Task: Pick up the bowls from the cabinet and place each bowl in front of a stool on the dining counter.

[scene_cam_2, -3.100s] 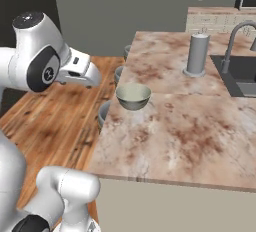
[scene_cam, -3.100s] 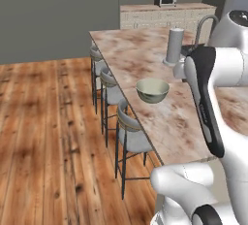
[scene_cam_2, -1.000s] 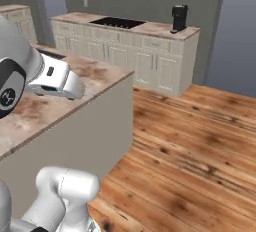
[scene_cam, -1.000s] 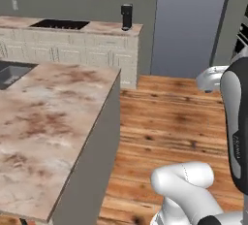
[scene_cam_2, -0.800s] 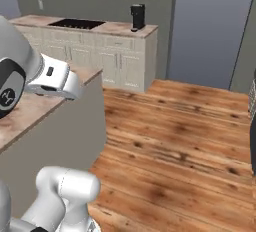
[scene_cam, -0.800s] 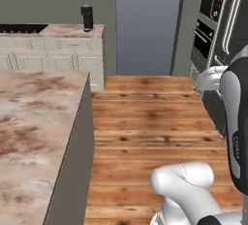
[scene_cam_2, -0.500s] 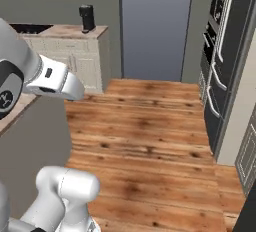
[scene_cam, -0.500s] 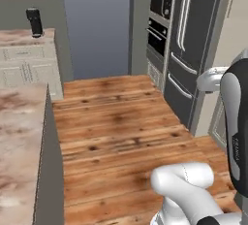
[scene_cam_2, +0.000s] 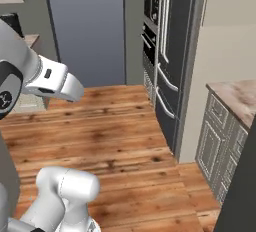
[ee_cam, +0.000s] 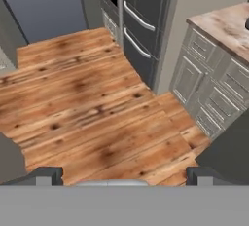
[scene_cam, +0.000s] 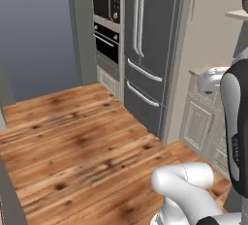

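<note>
Wooden plank flooring (scene_cam: pixel 72 151) is spread wide across the kitchen, and beyond it a tall dark fridge (scene_cam: pixel 150 49) is seen beside a built-in oven (scene_cam: pixel 107 30). Cream drawer cabinets (ee_cam: pixel 214 91) under a marbled worktop (scene_cam_2: pixel 237 98) are met on the right. High at the top right corner of the left base view, a shelf (scene_cam: pixel 237 14) is glimpsed with what may be a bowl (scene_cam: pixel 244 2) on it, cut by the frame and too small to be sure. The gripper (ee_cam: pixel 121 175) is held wide apart over bare floor, nothing caught between its fingertips (ee_cam: pixel 46 175). A glazed bowl would be judged stiff, slippery and breakable; the rim wall is best pinched, one finger inside and one outside.
</note>
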Controlling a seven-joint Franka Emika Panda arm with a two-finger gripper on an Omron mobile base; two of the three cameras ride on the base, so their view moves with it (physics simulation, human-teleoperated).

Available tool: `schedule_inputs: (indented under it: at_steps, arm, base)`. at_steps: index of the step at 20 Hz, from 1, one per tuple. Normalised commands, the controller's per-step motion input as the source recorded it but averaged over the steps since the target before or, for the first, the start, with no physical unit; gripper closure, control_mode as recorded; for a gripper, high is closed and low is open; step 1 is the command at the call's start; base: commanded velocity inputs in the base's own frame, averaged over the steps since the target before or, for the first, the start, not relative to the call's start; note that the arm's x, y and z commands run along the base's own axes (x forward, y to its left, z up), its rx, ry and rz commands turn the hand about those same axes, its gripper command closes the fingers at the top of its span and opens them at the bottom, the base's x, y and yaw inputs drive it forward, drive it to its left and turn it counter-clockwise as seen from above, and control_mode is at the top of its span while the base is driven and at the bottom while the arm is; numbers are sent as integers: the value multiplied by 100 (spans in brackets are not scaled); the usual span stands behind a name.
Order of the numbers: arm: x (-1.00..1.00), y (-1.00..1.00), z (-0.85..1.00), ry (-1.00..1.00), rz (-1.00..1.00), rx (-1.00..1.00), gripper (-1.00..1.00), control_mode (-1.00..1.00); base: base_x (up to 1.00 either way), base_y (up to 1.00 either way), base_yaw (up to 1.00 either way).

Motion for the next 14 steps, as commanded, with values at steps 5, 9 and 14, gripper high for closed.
schedule_inputs:
  at_steps: [5, 9, 14]
  arm:
    - [0, 0, 0, 0, 0, 0, -100, 100]
    - [0, 0, 0, 0, 0, 0, -100, 100]
    - [0, 0, 0, 0, 0, 0, -100, 100]
  base:
    - [92, 24, -45]
    - [81, 21, -49]
    - [64, 26, -51]
